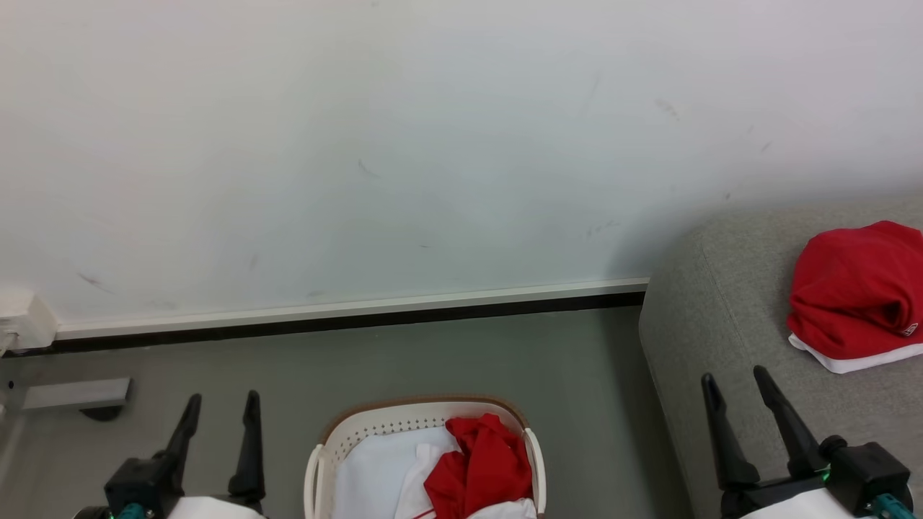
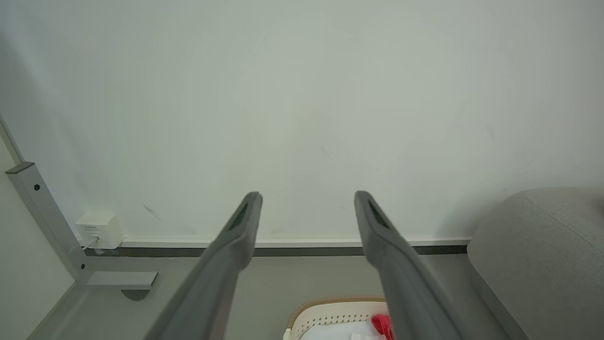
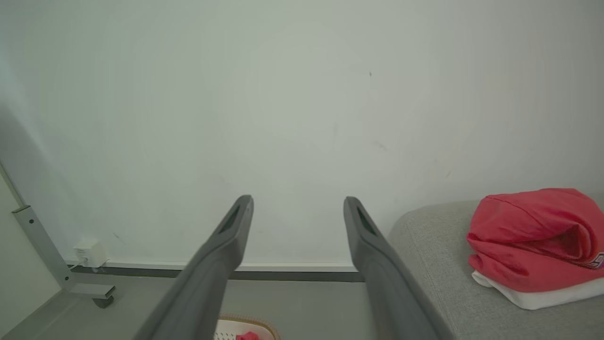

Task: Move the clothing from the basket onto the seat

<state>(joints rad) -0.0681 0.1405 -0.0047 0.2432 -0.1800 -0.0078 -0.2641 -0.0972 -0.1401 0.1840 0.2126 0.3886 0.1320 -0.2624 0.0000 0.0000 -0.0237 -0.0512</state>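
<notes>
The cream basket (image 1: 339, 440) with a brown rim stands on the floor at the bottom middle of the head view. Inside it lie a crumpled red garment (image 1: 483, 465) and white cloth. A second red garment (image 1: 854, 288) with a white piece under it rests on the grey sofa seat (image 1: 721, 310) at the right. My left gripper (image 1: 220, 407) is open to the left of the basket, holding nothing. My right gripper (image 1: 735, 382) is open above the sofa's front part, also holding nothing. The right wrist view shows the sofa pile (image 3: 538, 241); the left wrist view shows the basket rim (image 2: 330, 307).
A white wall with a pale skirting board (image 1: 346, 310) runs behind the grey floor. At the far left stand a grey metal leg with a foot (image 1: 72, 395) and a white wall box (image 1: 25, 317). Bare floor lies between basket and wall.
</notes>
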